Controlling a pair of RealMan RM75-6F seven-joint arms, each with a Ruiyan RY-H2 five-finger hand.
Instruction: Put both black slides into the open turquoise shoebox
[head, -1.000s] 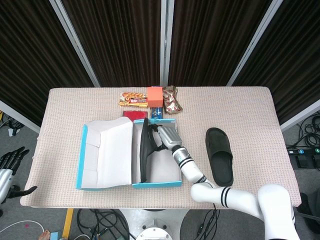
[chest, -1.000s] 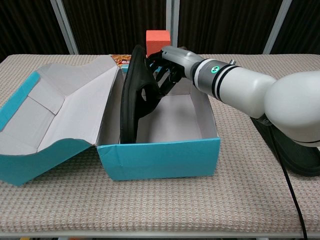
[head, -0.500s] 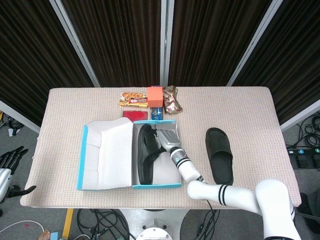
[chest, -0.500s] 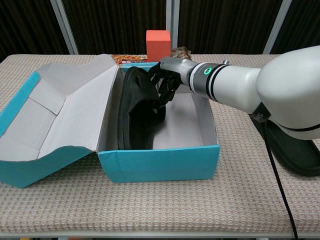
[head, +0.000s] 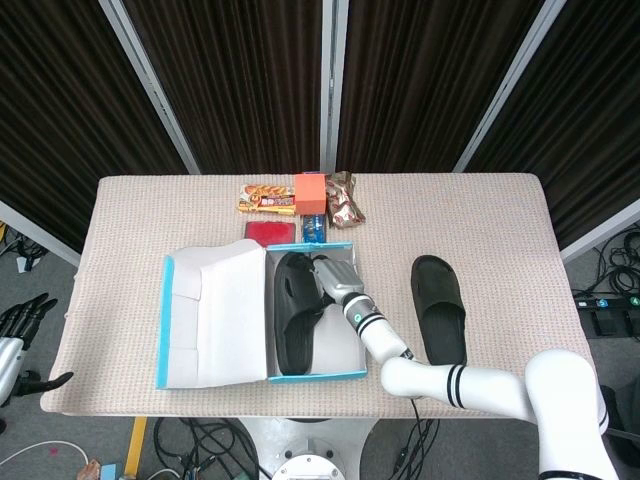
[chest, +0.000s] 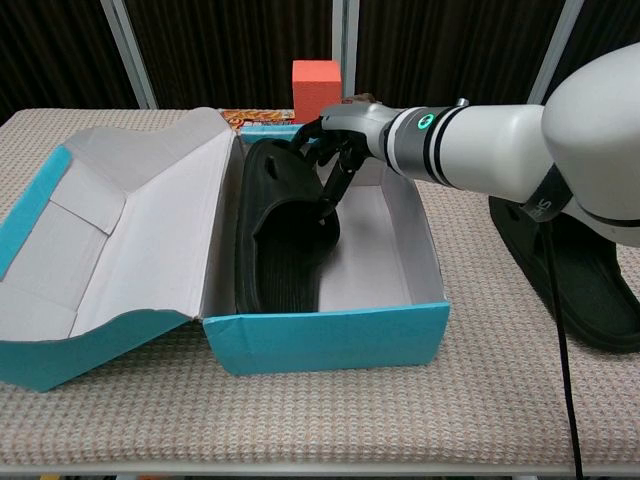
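Reaching over the open turquoise cardboard shoebox (head: 318, 376), the right hand (chest: 335, 140) has fingers spread, touching the strap of the first black rubber slide (chest: 283, 245) lying inside, apparently not gripping. Second black slide (head: 439, 310) lies on the table to the hand's right, long axis front-to-back, nearest the right arm. Left hand (head: 22, 318) hangs off-table, fingers apart.

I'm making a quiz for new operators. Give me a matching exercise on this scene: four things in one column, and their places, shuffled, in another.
Things:
1. slide in the box
2. other slide
3. orange block
4. right robot hand

Places:
A. far edge of the table, behind the shoebox
B. on the table, right of the shoebox
C. reaching into the shoebox, over a slide
D. lying along the shoebox's left side

Pairs: 1-D, 2-B, 3-A, 4-C
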